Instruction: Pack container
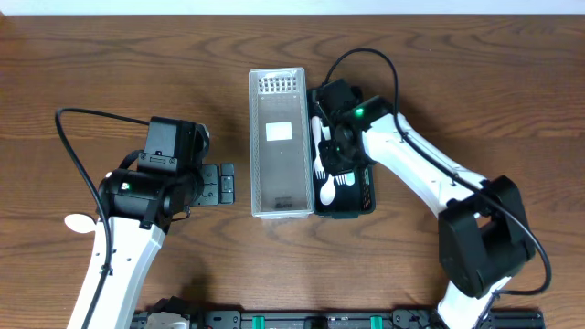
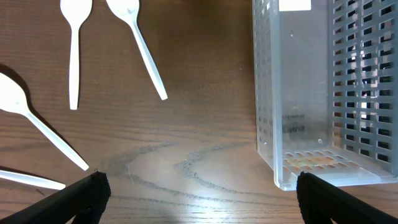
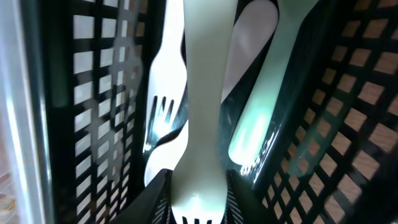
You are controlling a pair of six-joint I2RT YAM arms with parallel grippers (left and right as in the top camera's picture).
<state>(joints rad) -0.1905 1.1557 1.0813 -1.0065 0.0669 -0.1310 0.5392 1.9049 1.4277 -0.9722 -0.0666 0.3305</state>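
Observation:
A black mesh container (image 1: 364, 203) stands right of a clear container (image 1: 277, 146), touching it. White plastic cutlery (image 1: 323, 169) lies in the black one. My right gripper (image 1: 335, 151) is down inside the black container (image 3: 348, 93), opening around the head of a white fork (image 3: 199, 124), whose handle points away. Under it lie another fork (image 3: 165, 106) and a spoon (image 3: 258, 118). My left gripper (image 2: 202, 199) hangs open over bare wood, left of the clear container (image 2: 323, 93), which holds no cutlery.
Loose white cutlery lies on the table left of the clear container: a spoon (image 2: 74, 50), a fork (image 2: 140, 46), another spoon (image 2: 37, 124) and a handle (image 2: 31, 179). One spoon bowl (image 1: 80, 222) shows beside the left arm. The right arm's cable (image 1: 366, 57) loops behind the containers.

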